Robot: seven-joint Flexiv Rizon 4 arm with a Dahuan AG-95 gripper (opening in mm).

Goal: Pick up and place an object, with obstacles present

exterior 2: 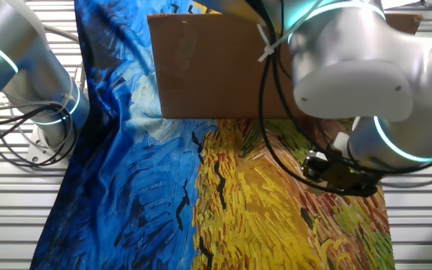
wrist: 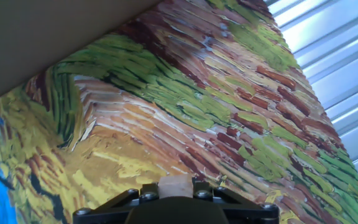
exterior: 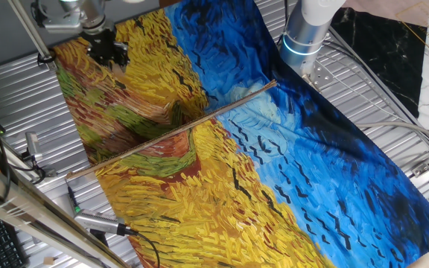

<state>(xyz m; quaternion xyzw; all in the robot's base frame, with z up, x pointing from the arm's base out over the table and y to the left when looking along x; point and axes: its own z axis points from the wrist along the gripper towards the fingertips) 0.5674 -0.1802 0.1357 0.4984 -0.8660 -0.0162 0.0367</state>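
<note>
1 gripper (exterior: 107, 50) over the painted cloth's (exterior: 289, 171) green-brown corner. Hand view: fingers clenched on the pale tan cube (wrist: 176, 186), held above the cloth. 1 long upright brown cardboard panel crosses the cloth, well apart from the gripper.

Pale tan cube (wrist: 176, 185) sits pinched at the end effector (wrist: 176, 198) — brown cardboard panel stands straight across the cloth
</note>
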